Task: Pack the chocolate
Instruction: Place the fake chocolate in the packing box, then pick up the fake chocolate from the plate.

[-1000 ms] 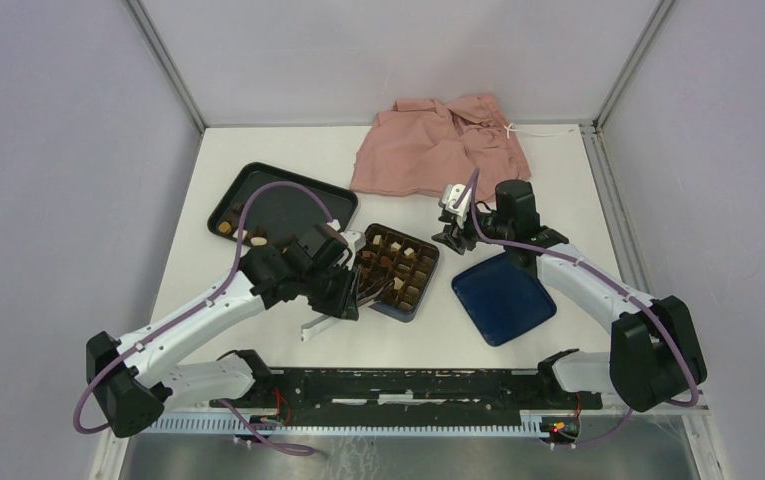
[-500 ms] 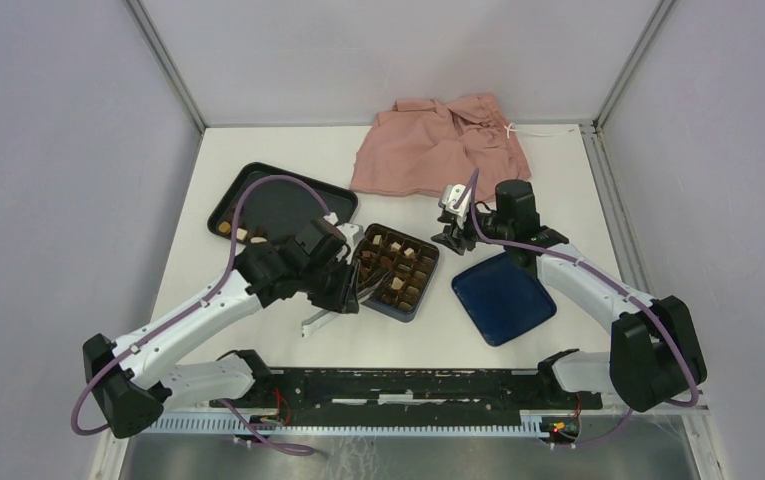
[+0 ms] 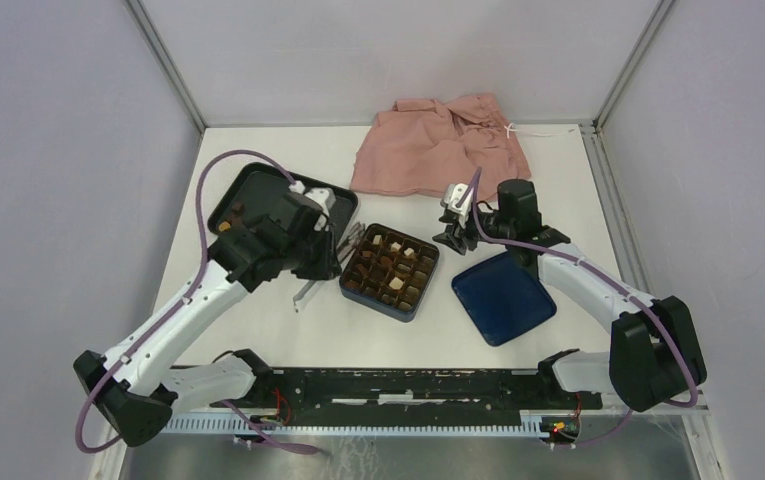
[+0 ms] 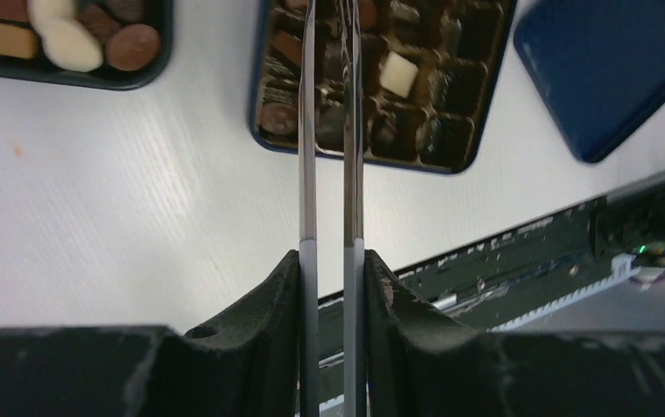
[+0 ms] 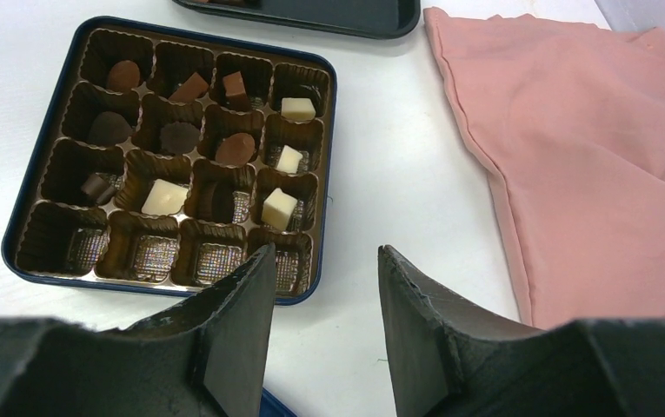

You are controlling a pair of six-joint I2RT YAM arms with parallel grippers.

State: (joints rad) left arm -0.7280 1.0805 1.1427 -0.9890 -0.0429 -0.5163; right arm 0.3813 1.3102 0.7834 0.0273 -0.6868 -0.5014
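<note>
Chocolate pieces (image 5: 164, 196), square and round, brown and cream, sit in ribbed gold cells of the square blue box (image 5: 72, 248). Left pincer (image 4: 330, 257) clamps slim steel tweezers (image 4: 308, 156); right pincer (image 5: 324, 261) stands wide, empty.

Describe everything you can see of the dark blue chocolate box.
The box is square and dark blue outside, with a glossy brown sixteen-cell insert. It lies flat and open on the white table, with a matching blue lid lying apart beside it. Most cells hold one chocolate, dark, brown or cream. The row nearest the right wrist camera is empty.
</note>
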